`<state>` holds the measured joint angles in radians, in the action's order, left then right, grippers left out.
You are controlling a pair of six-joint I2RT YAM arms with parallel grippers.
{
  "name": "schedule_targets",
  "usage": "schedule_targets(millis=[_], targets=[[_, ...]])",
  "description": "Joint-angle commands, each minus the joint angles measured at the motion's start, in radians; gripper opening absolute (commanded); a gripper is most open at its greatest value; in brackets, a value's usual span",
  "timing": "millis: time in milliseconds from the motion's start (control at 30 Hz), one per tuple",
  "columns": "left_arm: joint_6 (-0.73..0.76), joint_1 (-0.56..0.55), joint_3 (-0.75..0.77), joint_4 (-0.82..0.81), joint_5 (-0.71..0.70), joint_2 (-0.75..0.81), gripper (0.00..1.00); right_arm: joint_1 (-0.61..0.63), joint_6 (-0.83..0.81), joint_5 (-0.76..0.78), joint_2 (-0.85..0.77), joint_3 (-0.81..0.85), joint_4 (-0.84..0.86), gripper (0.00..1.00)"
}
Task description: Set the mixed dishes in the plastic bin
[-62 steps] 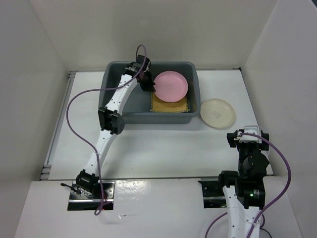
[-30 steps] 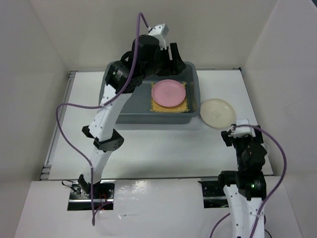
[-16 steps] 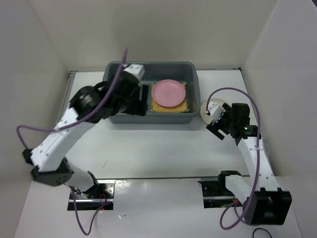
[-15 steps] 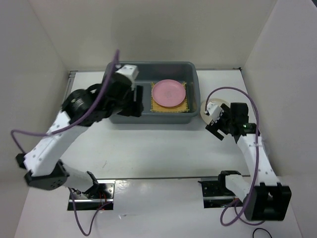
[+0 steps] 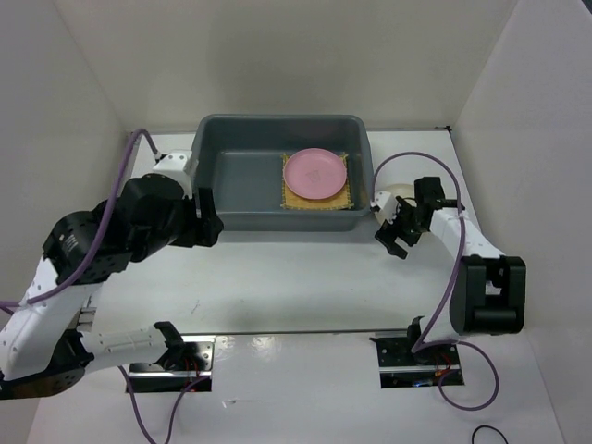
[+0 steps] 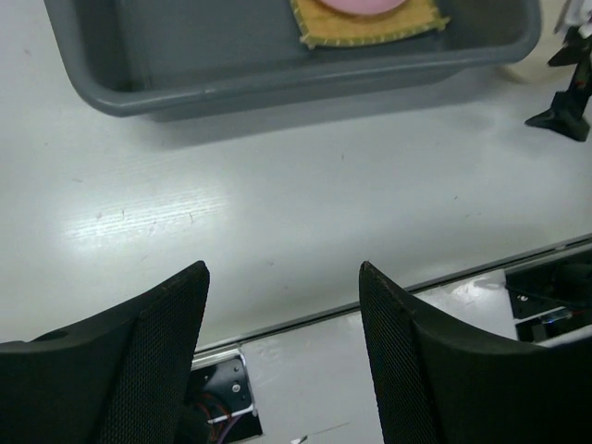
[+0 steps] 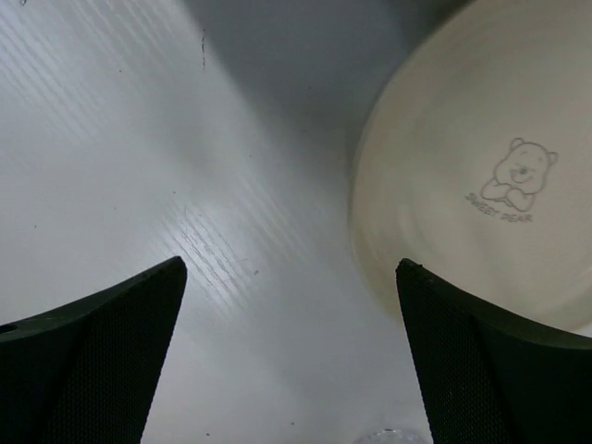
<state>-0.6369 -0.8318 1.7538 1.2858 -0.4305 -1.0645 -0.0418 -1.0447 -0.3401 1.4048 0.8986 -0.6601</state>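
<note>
My right gripper (image 7: 289, 268) hangs with its jaws wide over bare table (image 7: 139, 139). The cream plate (image 7: 481, 185) lies ahead on the right-hand side, its rim running down beside that finger. The bin (image 5: 208, 176) stands just left of that plate, so only a narrow gap runs between them. Inside the bin the left half of the floor is bare. The mat (image 5: 319, 202) and pink plate (image 5: 315, 172) fill the right half. My left gripper (image 6: 282, 277), jaws apart, sits near the bin's front left corner with open table below. White side walls (image 5: 518, 139) hem in both arms.
</note>
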Motion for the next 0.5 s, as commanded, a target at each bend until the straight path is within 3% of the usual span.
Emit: schedule_targets(millis=[0,333,467], targets=[[-0.032,0.003,-0.034,0.009,0.001,0.014,0.73,-0.018,0.015,-0.037,0.045,0.023,0.04,0.99],[-0.061,0.003,-0.088,0.009,0.03,0.08,0.73,-0.125,0.015,-0.048,0.195,0.091,0.07,0.96],[-0.07,0.003,-0.088,0.009,0.03,0.08,0.73,-0.125,0.006,-0.03,0.229,0.1,0.07,0.86]])
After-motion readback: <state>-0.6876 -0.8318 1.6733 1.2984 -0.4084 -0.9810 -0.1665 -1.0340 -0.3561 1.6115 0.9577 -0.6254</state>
